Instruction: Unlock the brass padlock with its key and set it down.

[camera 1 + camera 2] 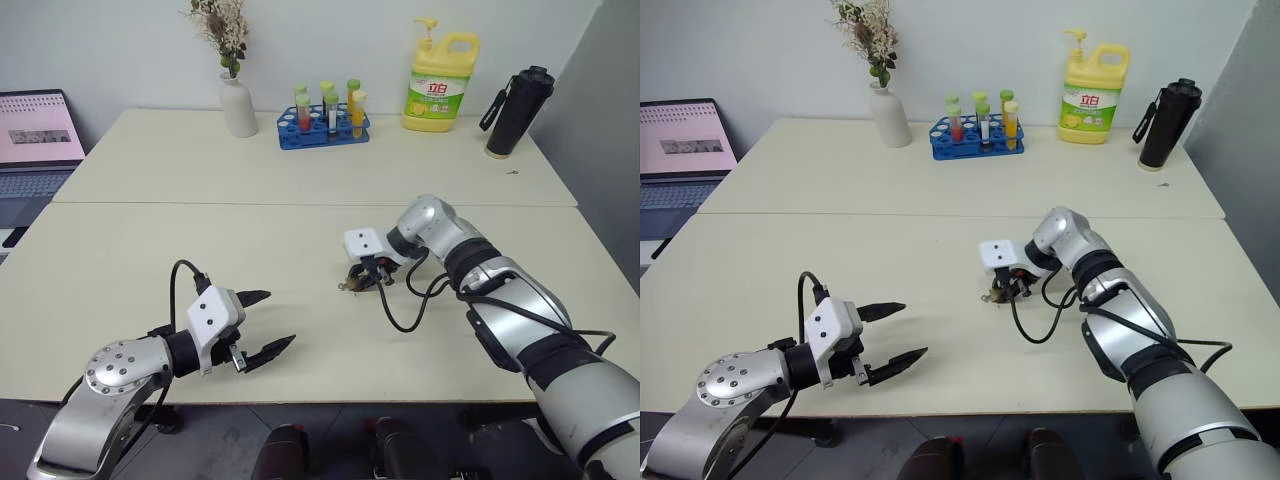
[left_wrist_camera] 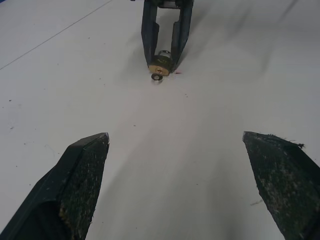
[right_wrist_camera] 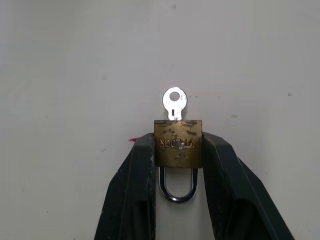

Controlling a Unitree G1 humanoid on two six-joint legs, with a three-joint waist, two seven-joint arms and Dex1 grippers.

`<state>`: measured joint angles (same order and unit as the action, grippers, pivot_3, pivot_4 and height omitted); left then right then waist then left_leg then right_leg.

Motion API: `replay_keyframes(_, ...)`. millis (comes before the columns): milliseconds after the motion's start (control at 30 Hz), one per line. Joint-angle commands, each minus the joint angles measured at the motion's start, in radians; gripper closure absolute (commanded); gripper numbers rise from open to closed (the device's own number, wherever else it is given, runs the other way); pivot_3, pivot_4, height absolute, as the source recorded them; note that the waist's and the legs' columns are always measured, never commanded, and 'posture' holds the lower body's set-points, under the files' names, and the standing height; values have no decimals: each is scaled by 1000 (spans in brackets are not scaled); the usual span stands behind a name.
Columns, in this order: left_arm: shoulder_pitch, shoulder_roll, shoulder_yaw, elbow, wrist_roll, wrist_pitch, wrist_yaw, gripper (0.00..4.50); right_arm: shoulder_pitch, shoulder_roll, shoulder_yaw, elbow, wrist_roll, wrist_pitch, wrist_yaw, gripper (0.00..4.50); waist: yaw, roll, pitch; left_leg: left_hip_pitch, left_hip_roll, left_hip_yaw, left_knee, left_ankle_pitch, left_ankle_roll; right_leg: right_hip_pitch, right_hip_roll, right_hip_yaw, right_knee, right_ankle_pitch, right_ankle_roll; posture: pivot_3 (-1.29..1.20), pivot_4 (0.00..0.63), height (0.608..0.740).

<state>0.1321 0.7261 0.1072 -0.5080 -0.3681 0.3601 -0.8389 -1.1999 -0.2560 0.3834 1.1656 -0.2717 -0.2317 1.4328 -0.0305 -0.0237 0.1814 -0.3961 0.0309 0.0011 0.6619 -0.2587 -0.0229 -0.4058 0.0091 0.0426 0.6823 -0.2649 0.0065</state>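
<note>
Nearest, at the table's front edge: left gripper [image 1: 258, 324], two tapered matte-black fingers spread wide, nothing between them. Smooth pale cream table [image 1: 150, 250], a seam across its middle. Mid-table: right gripper [image 3: 178, 150], black fingers clamped on both sides of the brass padlock [image 3: 178, 143]. Squarish scuffed yellow-gold body with stamped lettering, thin silvery U-shaped shackle closed between the fingers, small flat silver key [image 3: 174, 103] with a round holed head seated in the keyhole.

Head stereo pair high over the table [image 1: 300, 230]; wrist cameras low, the right close on the brass padlock [image 3: 178, 143], the left seeing it from farther off.
</note>
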Motion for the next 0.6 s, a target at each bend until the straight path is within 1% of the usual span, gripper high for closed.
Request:
replay_keyframes(33,-31,-9,-16,0,1,-27,-5,0,95,-89,-62,-276,86,94,59,3610,3,0,0,-2,-1,-2,0,0,0,0,0,-1,0,0,0,0,150,740)
replay_keyframes(167,-57,-11,-36,17,-2,-32,-17,0,323,-200,-101,-719,127,386,34,3610,3,0,0,-3,-1,-2,0,0,0,-1,-1,-1,-1,0,0,0,150,740)
replay_keyframes(200,-65,-13,-42,23,-3,-33,-20,0,396,-224,-109,-838,119,477,7,3610,5,0,0,-3,-1,-2,0,0,0,-1,-1,-1,-1,0,1,0,150,740)
replay_keyframes(267,-78,-14,-53,32,-3,-36,-24,0,500,-255,-115,-1011,117,600,-33,3610,3,0,0,-3,-1,-3,-1,0,0,-1,-1,-2,-1,-1,1,0,150,740)
replay_keyframes(333,-88,-12,-59,42,-3,-42,-34,0,557,-258,-113,-1111,125,671,-76,3610,-4,0,0,-3,-1,-3,-1,0,0,-1,-1,-1,-1,-1,1,0,150,740)
replay_keyframes(433,-109,-16,-81,59,4,-51,-43,0,608,-210,-123,-1198,118,766,-212,3610,-10,0,0,-2,0,-2,-1,0,0,-1,1,0,-1,-2,3,0,150,740)
replay_keyframes(500,-119,-18,-92,68,5,-56,-50,0,616,-197,-118,-1197,109,776,-276,3610,-11,0,0,-1,1,-2,-1,0,0,-1,3,1,0,-3,5,0,150,740)
replay_keyframes(600,-126,-19,-99,80,8,-66,-55,0,631,-211,-101,-1193,108,765,-315,3610,-3,0,0,-1,0,-2,0,0,0,-1,4,0,0,-3,5,0,150,740)
